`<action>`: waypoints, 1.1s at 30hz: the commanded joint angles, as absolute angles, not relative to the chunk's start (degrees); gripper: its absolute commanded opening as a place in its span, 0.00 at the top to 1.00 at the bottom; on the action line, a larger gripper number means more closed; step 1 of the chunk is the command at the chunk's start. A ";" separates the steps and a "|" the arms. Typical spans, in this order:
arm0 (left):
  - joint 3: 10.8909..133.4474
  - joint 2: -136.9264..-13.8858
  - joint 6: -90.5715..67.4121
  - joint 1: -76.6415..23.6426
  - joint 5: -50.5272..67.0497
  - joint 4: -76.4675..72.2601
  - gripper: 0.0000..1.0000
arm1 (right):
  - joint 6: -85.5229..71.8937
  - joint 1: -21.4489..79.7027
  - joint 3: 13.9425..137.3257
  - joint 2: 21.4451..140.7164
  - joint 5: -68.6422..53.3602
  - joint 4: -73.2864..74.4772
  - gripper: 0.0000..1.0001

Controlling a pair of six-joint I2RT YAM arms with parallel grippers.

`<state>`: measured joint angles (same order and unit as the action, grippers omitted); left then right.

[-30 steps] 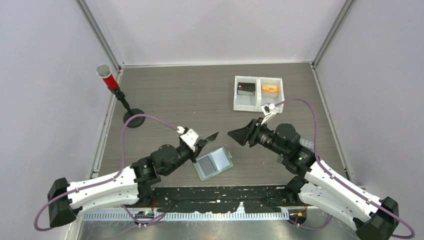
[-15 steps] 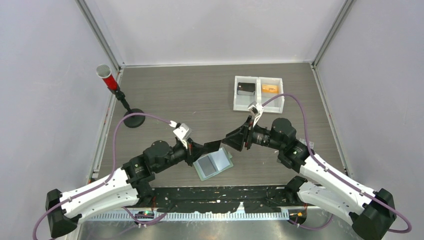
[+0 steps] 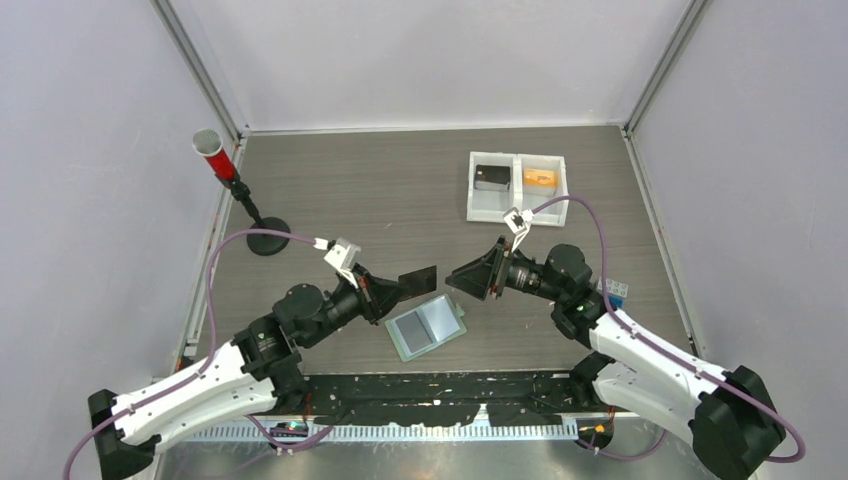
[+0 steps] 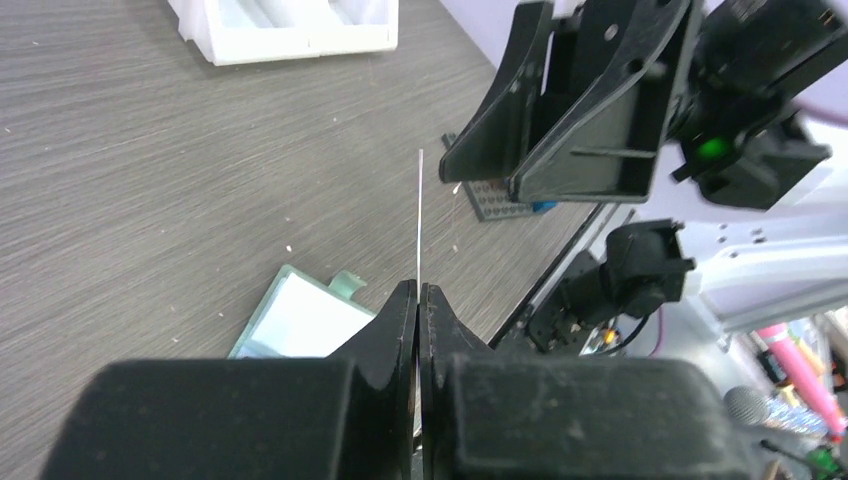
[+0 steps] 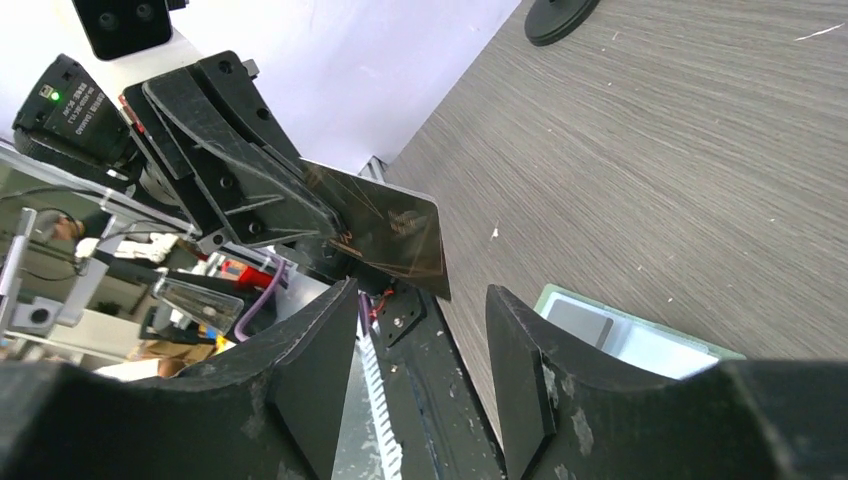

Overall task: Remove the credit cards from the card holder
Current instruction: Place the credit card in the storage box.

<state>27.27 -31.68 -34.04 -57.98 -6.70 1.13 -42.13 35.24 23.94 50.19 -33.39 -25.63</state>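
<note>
Card: a dark, glossy, thin flat rectangular card [image 5: 385,235] is held off the table in the middle of the top view, pinched at one short end.
Card holder: the sage-green bifold card holder [image 3: 428,327], with pale blue-grey inner pockets, lies open on the table just below the card in the frame. Whether a pocket has another card in it I cannot tell.
Left gripper: the left gripper [image 4: 417,292] has its jaws fully closed on the card's near end.
Right gripper: the right gripper [image 3: 456,277] has its jaws roughly half apart and holds nothing. Its mouth faces frame left, toward the card.
Key relation: the card's long axis runs left to right, on the line between the two grippers. Its free end is just beside the right gripper's mouth, and its faces are turned toward the fingers. I cannot tell if it is already between them. This looks like a handover about to close.
Surroundings: a white two-compartment plastic tray [image 3: 517,190] sits at upper right, with a black piece [image 3: 492,178] in its left compartment and an orange piece [image 3: 540,178] in its right. A red cylinder [image 3: 212,152] on a black stand is at upper left.
</note>
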 commanded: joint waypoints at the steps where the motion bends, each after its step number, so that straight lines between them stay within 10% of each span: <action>1: 28.38 -30.55 -39.47 -57.58 -10.96 -4.63 1.00 | -50.65 34.11 21.11 53.02 -37.30 -40.92 0.44; 28: 20.65 -31.46 -45.66 -57.52 -11.87 -20.16 1.00 | -59.40 34.01 20.90 62.71 -41.00 -58.38 0.58; 33: 20.54 -30.88 -45.64 -57.57 -11.97 -20.21 1.00 | -58.41 33.97 21.31 63.01 -40.31 -56.44 0.48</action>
